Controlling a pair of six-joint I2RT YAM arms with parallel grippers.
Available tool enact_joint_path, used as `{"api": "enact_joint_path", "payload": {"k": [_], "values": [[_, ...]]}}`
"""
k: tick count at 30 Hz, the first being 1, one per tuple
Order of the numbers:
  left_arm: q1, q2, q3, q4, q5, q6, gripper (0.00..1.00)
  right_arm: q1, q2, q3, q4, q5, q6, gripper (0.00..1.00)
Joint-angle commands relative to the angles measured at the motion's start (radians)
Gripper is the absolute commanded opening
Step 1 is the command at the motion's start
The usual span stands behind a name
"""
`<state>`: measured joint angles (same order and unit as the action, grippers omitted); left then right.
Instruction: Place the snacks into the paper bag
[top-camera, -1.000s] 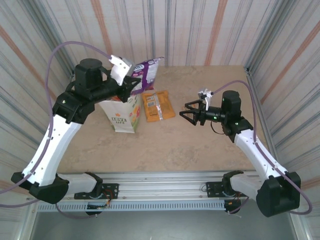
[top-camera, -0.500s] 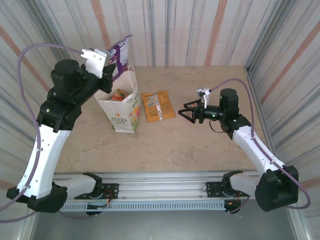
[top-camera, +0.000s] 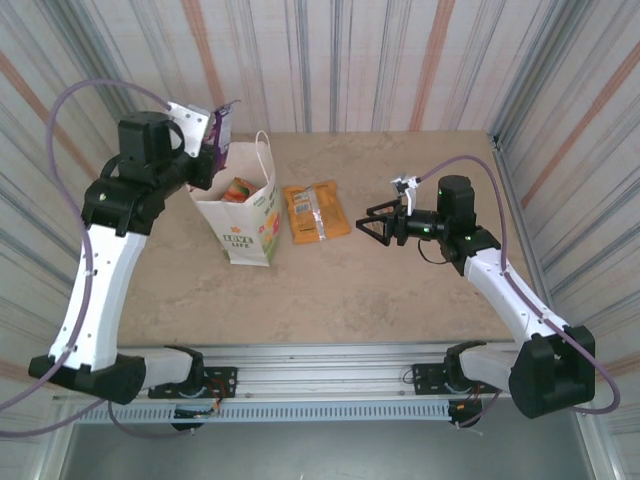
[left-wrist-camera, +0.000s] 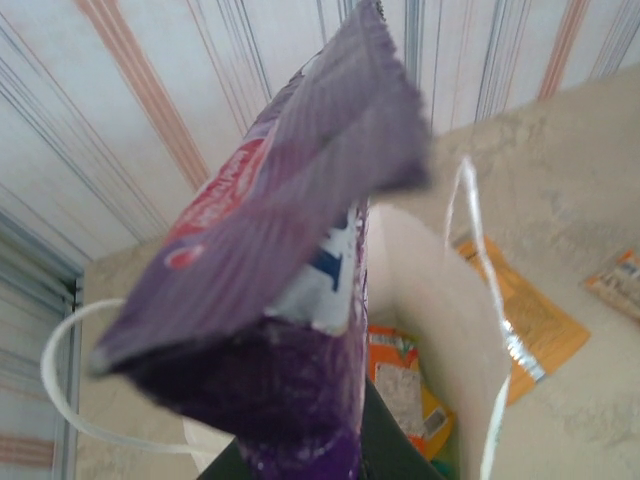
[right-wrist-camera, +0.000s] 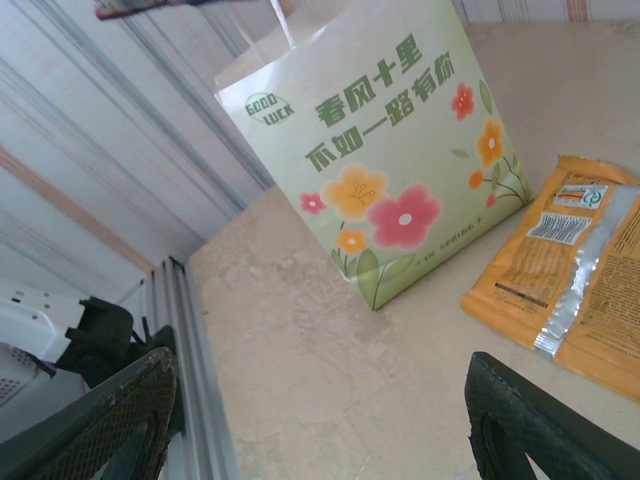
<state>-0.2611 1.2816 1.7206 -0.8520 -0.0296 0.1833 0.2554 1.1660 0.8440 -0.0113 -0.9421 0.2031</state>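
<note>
Left arm shift: since 1 second ago it has swung the purple packet from over the bag's right side back to its left rear. The right arm has hardly stirred.
Top view, left gripper: I see it clamped on the purple packet, which stands edge-on at the fingertips.
Top view, paper bag: upright, just ahead of and below the left fingers, mouth open, with stowed packets showing inside.
Top view, right gripper: fingers spread with nothing between them. 1 orange packet lies flat on the table just ahead of them, beside the bag.
Left wrist, purple packet: held by 1 end, with the crimped far end flopping. I judge it light, soft, crinkly and slick, so the flat sealed edge is a safer hold than the puffed middle.
Left wrist, bag mouth: it lies beyond the fingers, past the packet. The thin handle stands up and could snag the film.
Right wrist, fingers: wide apart and empty. The bag's flowered side is ahead, and the orange packet is ahead to the right.
Right wrist, bag handling: thin paper and light. I judge a nudge could tip it.
</note>
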Motion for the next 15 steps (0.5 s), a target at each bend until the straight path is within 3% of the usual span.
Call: {"api": "enact_joint_path", "payload": {"k": [1, 7, 15], "values": [[0.010, 0.049, 0.006, -0.038, -0.043, 0.040, 0.00, 0.005, 0.011, 0.031, -0.048, -0.009, 0.024, 0.76], [0.011, 0.144, 0.049, -0.128, -0.015, 0.036, 0.00, 0.007, 0.015, 0.041, -0.058, -0.006, 0.030, 0.76], [0.019, 0.234, 0.165, -0.369, 0.120, -0.032, 0.00, 0.008, 0.043, 0.060, -0.084, -0.016, 0.047, 0.75]]}}
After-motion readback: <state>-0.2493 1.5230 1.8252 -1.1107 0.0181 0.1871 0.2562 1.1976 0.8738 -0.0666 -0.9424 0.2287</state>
